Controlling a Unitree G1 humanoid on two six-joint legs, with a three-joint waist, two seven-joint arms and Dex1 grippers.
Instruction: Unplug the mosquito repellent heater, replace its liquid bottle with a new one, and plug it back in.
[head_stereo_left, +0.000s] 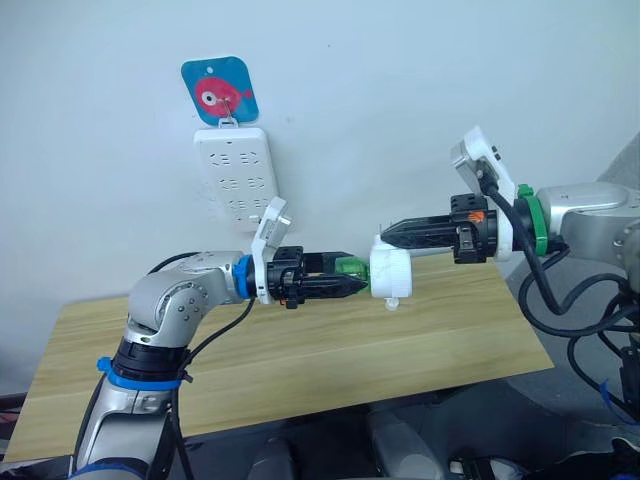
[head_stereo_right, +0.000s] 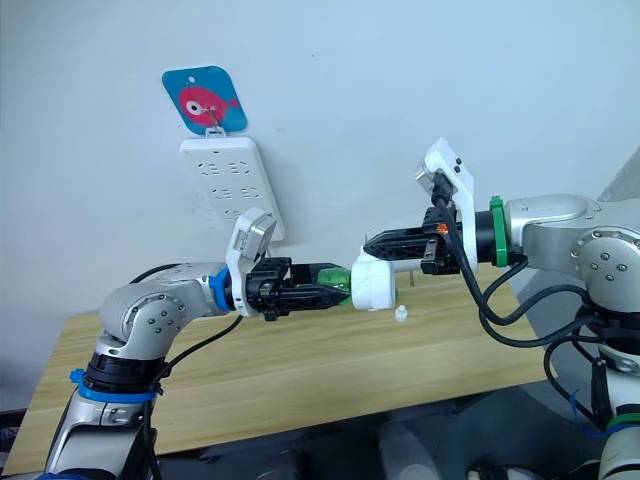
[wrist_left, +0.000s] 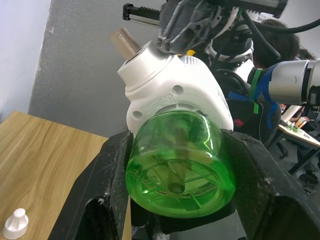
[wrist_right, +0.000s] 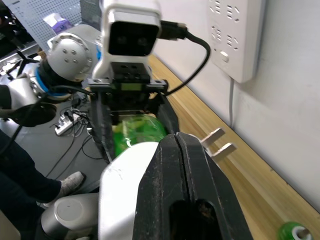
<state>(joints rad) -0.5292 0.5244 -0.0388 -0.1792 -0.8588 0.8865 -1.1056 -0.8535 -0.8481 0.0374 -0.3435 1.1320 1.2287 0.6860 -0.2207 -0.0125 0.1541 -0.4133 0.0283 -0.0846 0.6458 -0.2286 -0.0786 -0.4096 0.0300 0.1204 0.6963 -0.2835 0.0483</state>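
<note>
Left pincer (head_stereo_left: 352, 286): arm horizontal, clamped on green translucent plastic bottle (wrist_left: 180, 165).
Right pincer (head_stereo_left: 385, 233): arm level, closed and empty beside small white rounded plastic heater (head_stereo_left: 391, 272) above wooden bench (head_stereo_left: 300, 360).

Both arms reach toward the middle of the frame and meet there, pincers pointing at each other. The left arm rises from the lower left, elbow bent, forearm running level to the right; its left pincer (head_stereo_left: 340, 287) has its two black fingers (wrist_left: 107, 192) clamped on either side of the green liquid bottle (wrist_left: 179, 170). The right arm comes in from the right edge, forearm level and pointing left; its right pincer (head_stereo_left: 392, 234) is closed and empty beside the white mosquito repellent heater (head_stereo_left: 391, 271), at its upper part, the fingers pressed close together in the right wrist view.
</note>
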